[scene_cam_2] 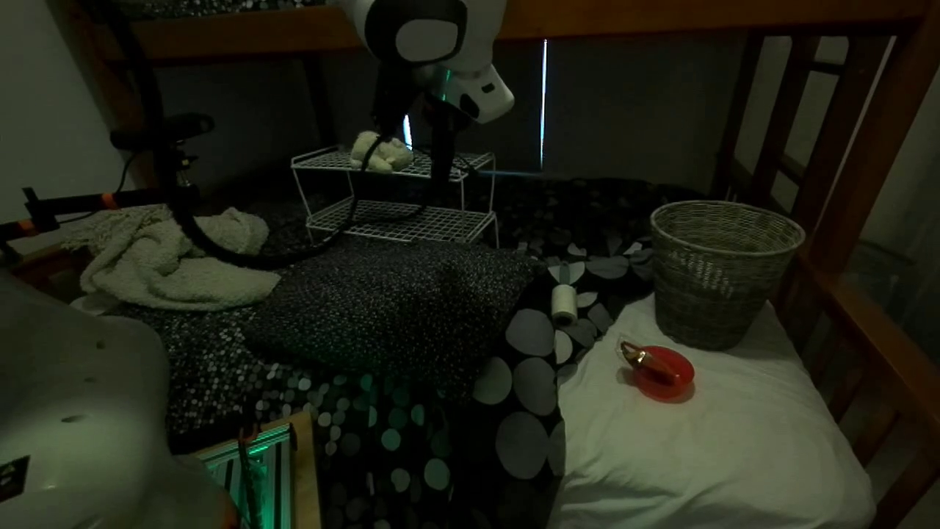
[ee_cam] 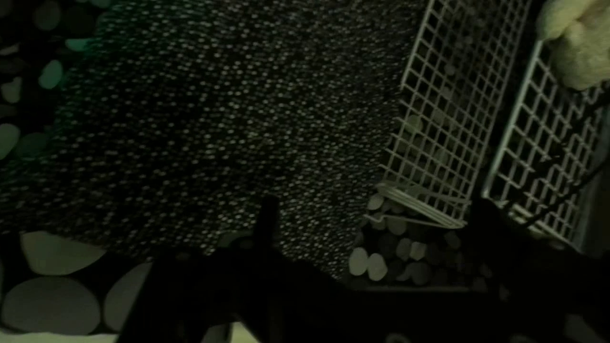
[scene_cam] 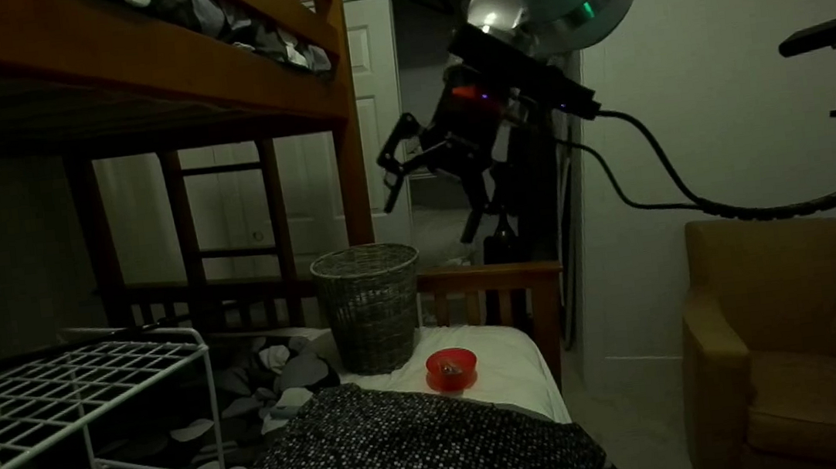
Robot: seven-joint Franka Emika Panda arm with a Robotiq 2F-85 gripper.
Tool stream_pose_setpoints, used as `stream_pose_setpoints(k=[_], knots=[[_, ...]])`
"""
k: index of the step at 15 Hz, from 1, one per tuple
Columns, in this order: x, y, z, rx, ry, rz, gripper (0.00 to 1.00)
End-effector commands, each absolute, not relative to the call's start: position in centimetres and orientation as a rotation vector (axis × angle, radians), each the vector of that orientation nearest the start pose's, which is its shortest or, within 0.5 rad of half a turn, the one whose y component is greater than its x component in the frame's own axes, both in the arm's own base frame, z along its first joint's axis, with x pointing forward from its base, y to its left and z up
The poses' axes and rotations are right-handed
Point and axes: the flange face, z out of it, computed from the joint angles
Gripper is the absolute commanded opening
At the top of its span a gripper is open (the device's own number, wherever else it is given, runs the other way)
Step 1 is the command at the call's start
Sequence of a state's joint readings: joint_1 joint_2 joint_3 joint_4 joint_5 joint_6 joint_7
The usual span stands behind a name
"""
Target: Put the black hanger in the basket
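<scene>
Hovering gripper [scene_cam: 430, 220]: black, jointed, angular; spread wide over the bed [scene_cam: 546, 291].
Black hanger [ee_cam: 569, 190]: slim dark rods, lying across the upper shelf of the white wire rack [scene_cam: 131, 392], near a fluffy cream plush toy [scene_cam_2: 378, 152].
Rack: two tiers of square grid, toward the bed's long edge at the wall.
Basket [scene_cam: 370, 317]: grey-brown, woven-looking, round, tapering to the base; upright on a creased white pillow [scene_cam_2: 705, 463], near the bed's railed end edge.
Red bowl [scene_cam_2: 681, 365]: glossy, round, just beside the basket on the same pillow; holding a shiny gold-brown object [scene_cam_2: 640, 357], kind unclear.
Speckled cover [scene_cam: 410, 453]: black, dense with tiny pale dots.
Bedding [scene_cam_2: 532, 389]: black, printed with large grey and white ovals.
Throw [scene_cam_2: 169, 257]: beige, knobbly, heaped toward the opposite end edge.
Robot arm [scene_cam_2: 81, 411]: smooth white shell; dark label [scene_cam_2: 13, 481], marks too small to read.
</scene>
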State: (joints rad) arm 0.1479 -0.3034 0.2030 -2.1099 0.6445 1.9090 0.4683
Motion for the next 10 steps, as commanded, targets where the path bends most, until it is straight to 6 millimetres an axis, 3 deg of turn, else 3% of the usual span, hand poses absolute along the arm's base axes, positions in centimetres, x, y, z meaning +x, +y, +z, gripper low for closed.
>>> stream_pose_setpoints(k=[1, 5, 6, 10], knots=[[47.7, 25.5, 56.6, -2.416, 0.441, 0.214, 1.0], [52.1, 29.0, 54.5, -2.417, 0.655, 0.303, 1.0], [50.0, 27.3, 55.6, -2.41, 0.569, 0.247, 1.0], [52.3, 29.6, 53.2, -2.387, 0.66, 0.318, 1.0]])
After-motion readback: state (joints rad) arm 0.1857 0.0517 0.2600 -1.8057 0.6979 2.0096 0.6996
